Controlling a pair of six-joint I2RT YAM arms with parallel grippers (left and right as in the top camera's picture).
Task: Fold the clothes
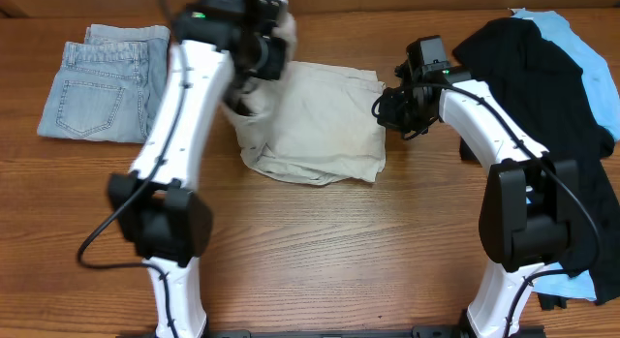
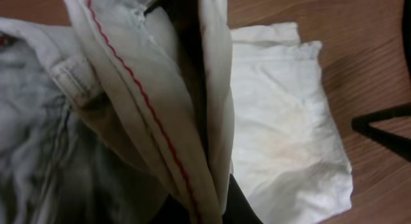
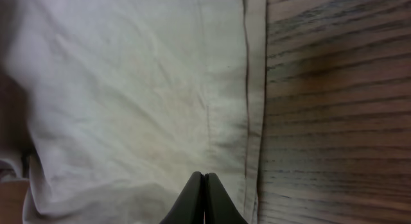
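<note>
1. Overhead view: the khaki shorts lie rumpled on the wooden table, in the middle of its width and nearer the far edge than the near edge.
2. The left gripper hangs over the far-left part of the shorts. A fold of the cloth is raised off the table beneath it.
3. In the left wrist view, the left gripper is clamped on that fold. Its dark fingers pinch a doubled layer with the waistband and a line of red stitching. The rest of the pale cloth lies flat on the wood to the right.
4. The right gripper sits at the right edge of the shorts, at about mid-height of the garment.
5. In the right wrist view, the right gripper has its two fingers pressed together with nothing visible between them. The tips are over the cloth just inside the hem. Whether they touch the cloth cannot be told.
6. The black top is spread along the right edge of the table, partly under the right arm.
7. The sky-blue top shows from under the black top at the far right corner.
8. A folded pair of jeans rests at the far left corner, well apart from the shorts.
</note>
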